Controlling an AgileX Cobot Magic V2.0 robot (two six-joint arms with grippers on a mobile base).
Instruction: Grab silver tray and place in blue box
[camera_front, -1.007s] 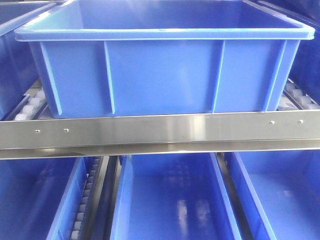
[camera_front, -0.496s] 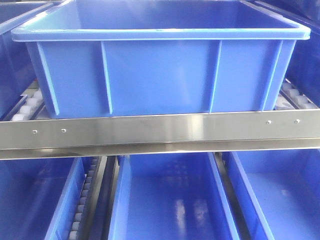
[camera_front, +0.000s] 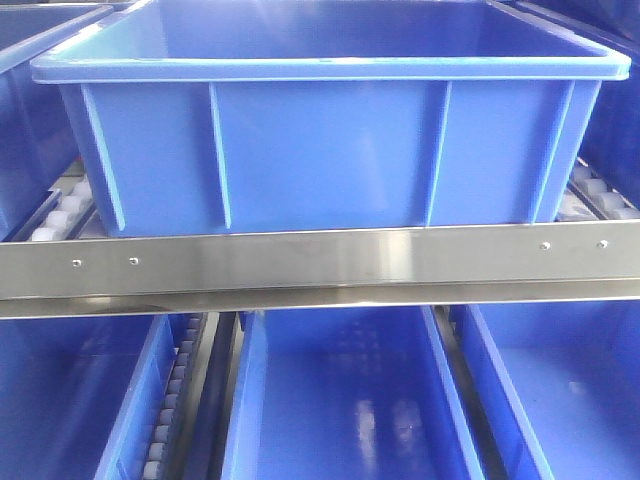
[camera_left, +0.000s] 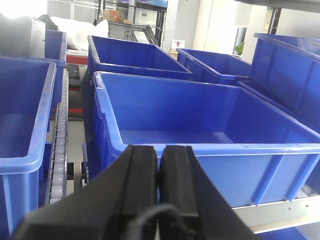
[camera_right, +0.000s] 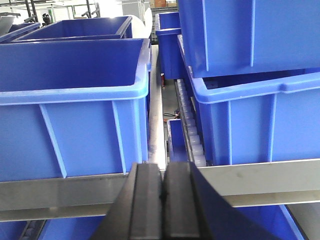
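Note:
The silver tray is out of view in every frame. A large blue box (camera_front: 320, 150) sits empty on the upper rack level, filling the front view. In the left wrist view the blue box (camera_left: 225, 148) is just beyond my left gripper (camera_left: 160, 150), whose black fingers are pressed together with nothing between them. My right gripper (camera_right: 163, 167) is shut and empty too, level with the rack's front rail, with the blue box (camera_right: 75, 135) ahead on its left.
A flat steel rail bar (camera_front: 320, 262) runs across the rack front below the box. More blue bins (camera_front: 340, 400) sit on the lower level. Roller tracks (camera_front: 60, 215) flank the box. Neighbouring bins (camera_left: 20, 125) stand left, and stacked bins (camera_right: 250, 90) right.
The front view drifted slightly, so the box looked shifted left half a second ago, and it is now back where it was a second ago.

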